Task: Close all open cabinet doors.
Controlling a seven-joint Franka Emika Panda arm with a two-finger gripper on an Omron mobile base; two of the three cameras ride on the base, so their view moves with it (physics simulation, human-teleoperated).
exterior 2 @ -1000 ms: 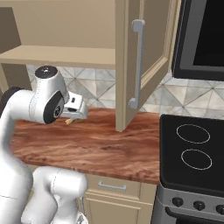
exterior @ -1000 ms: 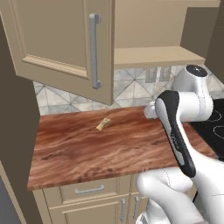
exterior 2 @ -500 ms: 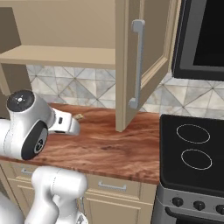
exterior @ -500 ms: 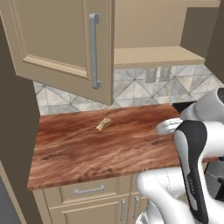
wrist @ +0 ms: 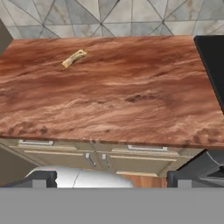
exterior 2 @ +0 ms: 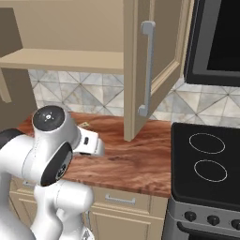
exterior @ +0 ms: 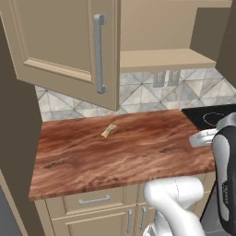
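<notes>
Beige shaker wall cabinet door (exterior: 69,46) hangs swung open above the reddish wood-grain countertop (exterior: 138,147). We judge it rigid, light on its hinges; push its flat panel, not the slick silver bar handle (exterior: 99,53). Our gripper (wrist: 111,181) stands wide, empty.

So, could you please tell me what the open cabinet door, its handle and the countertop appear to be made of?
The cabinet door looks like beige painted wood with a matte, even finish and a recessed panel. Its handle seems to be brushed metal, silver-grey with a soft sheen. The countertop looks like polished reddish-brown wood, judging by its streaky grain, though it may be laminate.
</notes>
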